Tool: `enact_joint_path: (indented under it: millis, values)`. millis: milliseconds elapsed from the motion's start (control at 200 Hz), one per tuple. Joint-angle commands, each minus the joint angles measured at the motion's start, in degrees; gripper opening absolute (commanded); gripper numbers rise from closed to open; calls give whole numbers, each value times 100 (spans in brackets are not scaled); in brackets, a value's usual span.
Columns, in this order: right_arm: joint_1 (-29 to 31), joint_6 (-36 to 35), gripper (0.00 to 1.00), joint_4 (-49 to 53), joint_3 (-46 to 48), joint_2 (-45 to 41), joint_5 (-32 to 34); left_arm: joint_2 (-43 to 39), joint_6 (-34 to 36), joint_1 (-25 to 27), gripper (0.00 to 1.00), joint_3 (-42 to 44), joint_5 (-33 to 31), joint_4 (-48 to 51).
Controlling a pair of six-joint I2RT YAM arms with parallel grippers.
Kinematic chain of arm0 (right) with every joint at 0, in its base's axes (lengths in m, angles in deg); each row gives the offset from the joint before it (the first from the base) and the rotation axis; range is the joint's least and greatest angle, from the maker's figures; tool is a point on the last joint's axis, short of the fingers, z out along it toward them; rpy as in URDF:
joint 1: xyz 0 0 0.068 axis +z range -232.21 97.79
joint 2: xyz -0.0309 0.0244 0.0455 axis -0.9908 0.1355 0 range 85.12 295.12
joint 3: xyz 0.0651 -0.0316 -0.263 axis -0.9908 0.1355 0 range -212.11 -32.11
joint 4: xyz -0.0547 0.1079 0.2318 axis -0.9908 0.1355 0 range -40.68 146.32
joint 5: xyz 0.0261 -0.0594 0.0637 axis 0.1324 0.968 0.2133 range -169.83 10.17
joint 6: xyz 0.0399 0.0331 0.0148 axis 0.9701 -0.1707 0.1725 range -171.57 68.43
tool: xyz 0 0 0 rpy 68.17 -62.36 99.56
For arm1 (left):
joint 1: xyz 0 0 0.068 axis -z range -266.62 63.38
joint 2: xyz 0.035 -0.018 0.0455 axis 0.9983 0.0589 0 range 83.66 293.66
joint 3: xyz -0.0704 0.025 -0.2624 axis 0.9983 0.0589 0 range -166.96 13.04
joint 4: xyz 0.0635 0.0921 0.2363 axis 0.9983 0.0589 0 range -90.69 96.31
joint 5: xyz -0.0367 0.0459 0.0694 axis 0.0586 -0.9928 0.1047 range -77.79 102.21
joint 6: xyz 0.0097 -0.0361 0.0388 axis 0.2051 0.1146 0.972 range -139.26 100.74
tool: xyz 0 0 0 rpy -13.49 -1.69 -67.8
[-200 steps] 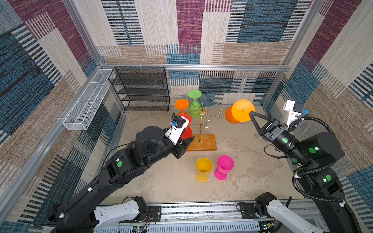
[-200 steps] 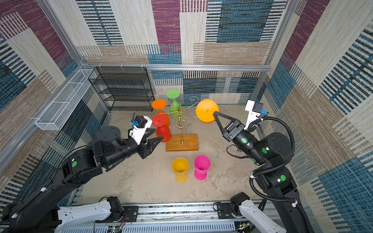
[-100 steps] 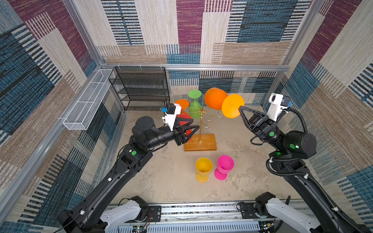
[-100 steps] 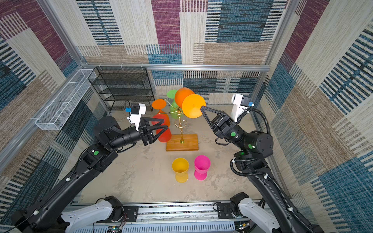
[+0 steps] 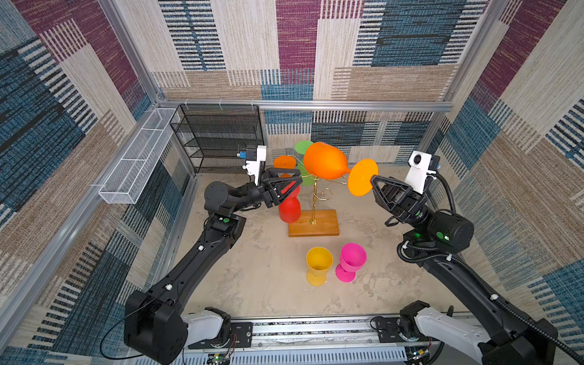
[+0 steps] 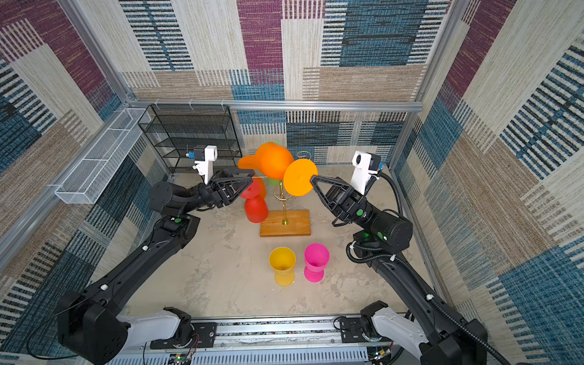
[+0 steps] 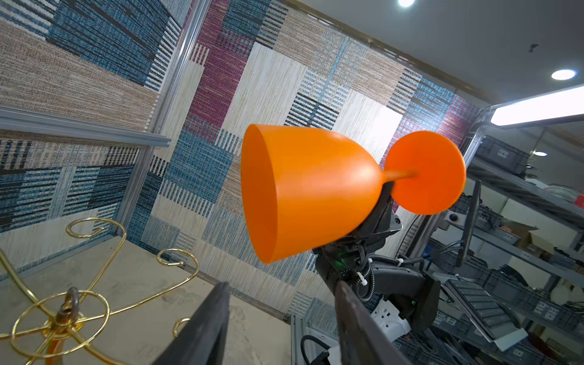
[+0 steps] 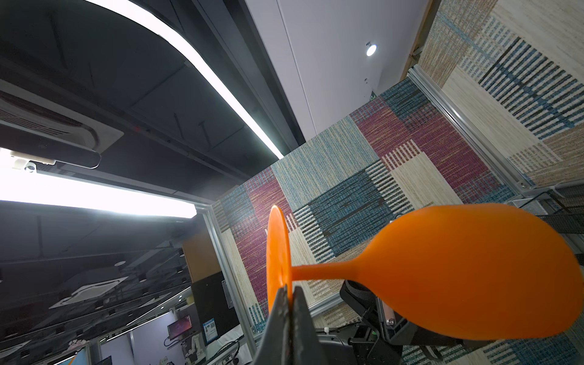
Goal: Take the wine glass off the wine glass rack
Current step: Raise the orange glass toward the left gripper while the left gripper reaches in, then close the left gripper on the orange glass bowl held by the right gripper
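Tabletop (image 5: 259, 275), mottled beige, bears wine glass rack (image 5: 327, 225); patchwork walls (image 5: 316, 47).

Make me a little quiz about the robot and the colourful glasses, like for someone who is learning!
1. True or false: the right end effector pinches the orange wine glass by its round foot.
2. Which glasses stand upright on the table? A) yellow glass and pink glass B) red and green C) two orange
3. Fill in: the left end effector has its jaws ____.
Key: 1 true; 2 A; 3 open.
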Motion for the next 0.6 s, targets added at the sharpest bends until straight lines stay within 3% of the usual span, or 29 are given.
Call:
enact_joint_path:
  millis: [0,421,596]
  values:
    - [-4,323,0,-590,59,28,-60,203,-752,-9,56,-70,321,-1209]
    - [0,966,0,-1305,402,351,111,505,-1316,-9,56,-116,459,-2088]
    - [-4,1188,0,-1559,457,499,176,665,-1753,-9,46,-178,477,-2542]
